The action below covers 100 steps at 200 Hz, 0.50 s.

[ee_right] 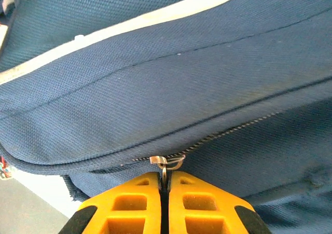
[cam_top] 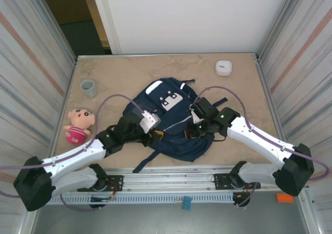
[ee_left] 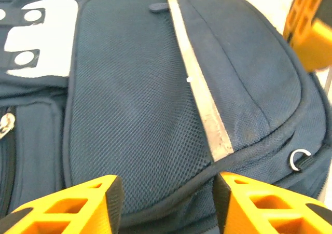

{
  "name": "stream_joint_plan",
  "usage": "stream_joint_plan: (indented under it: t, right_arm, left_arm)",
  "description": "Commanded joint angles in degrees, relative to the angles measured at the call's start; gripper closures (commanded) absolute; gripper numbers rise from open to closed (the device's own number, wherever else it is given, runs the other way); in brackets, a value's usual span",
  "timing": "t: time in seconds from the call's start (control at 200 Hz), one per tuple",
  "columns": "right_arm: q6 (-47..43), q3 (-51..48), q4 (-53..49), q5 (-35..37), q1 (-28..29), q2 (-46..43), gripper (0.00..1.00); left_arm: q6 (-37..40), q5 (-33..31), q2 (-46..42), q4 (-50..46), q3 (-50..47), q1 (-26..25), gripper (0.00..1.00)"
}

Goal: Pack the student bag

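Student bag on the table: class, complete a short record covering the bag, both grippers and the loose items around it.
bag: navy student bag, lying on the table, front pocket facing up
left gripper: open, over the front pocket near its pale stripe
right gripper: shut on the zipper pull
left of bag: plush doll, grey cup
far right corner: small white container

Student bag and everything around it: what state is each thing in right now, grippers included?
student bag: lying flat, front pocket up
zipper pull: pinched by the right gripper
right gripper: shut on the pull
left gripper: open above the front pocket
cup: upright, out of the bag
plush doll: on the table, unpacked
white case: on the table, unpacked
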Motion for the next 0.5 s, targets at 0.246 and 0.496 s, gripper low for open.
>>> stream_joint_plan:
  t: [0.246,0.496]
  right_arm:
    - [5.3,-2.8,5.3,0.5,2.4,0.1,1.00]
    - [5.5,-2.8,5.5,1.2,4.0,0.7,1.00]
  left_arm:
    - [-58.6,-21.8,-18.2,-21.4,-4.1,0.6,0.51]
    - [-64.7,-24.6,-12.8,-16.3,-6.9,0.9,0.50]
